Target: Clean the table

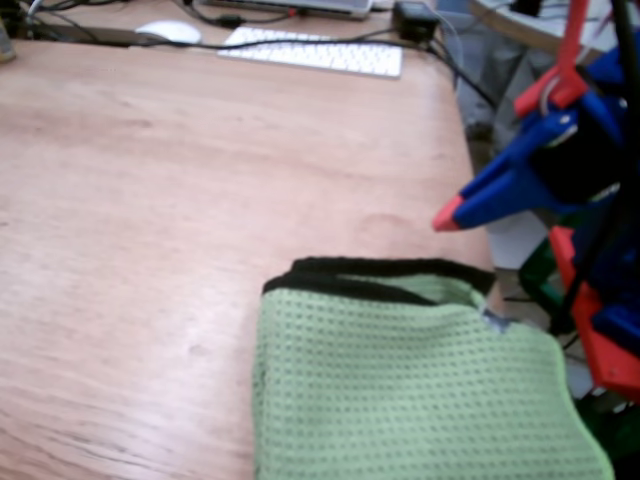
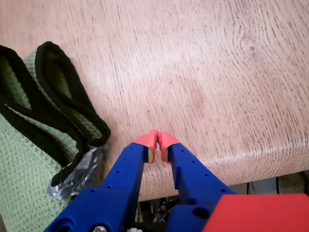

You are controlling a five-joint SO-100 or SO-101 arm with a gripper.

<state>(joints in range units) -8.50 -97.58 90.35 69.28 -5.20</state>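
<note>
A: Start from the green cloth (image 1: 420, 390). What is nearest?

B: In the fixed view the cloth itself, folded, black-edged, lying on the wooden table (image 1: 150, 200) at its near right corner. Something crumpled, clear and plastic-looking (image 2: 79, 174) pokes out at the cloth's edge in the wrist view; what it is I cannot tell.

A: And the risks?

B: My judgement: the cloth sits close to the table's edge, so a push from the wrong side could slide it off. A grab at the thick black hem might take only one layer and unfold it. The plastic scrap could also drop loose if the cloth is lifted.

A: The claw?

B: The gripper (image 2: 158, 140), blue with red tips, is clenched, its tips pressed together with nothing between them. It sits just beside the cloth's hem, over bare wood near the table's edge, apparently touching neither.

A: Beyond the cloth?

B: Open tabletop, then at the far edge a white keyboard (image 1: 315, 52), a white mouse (image 1: 168, 32) and dark cables.
</note>
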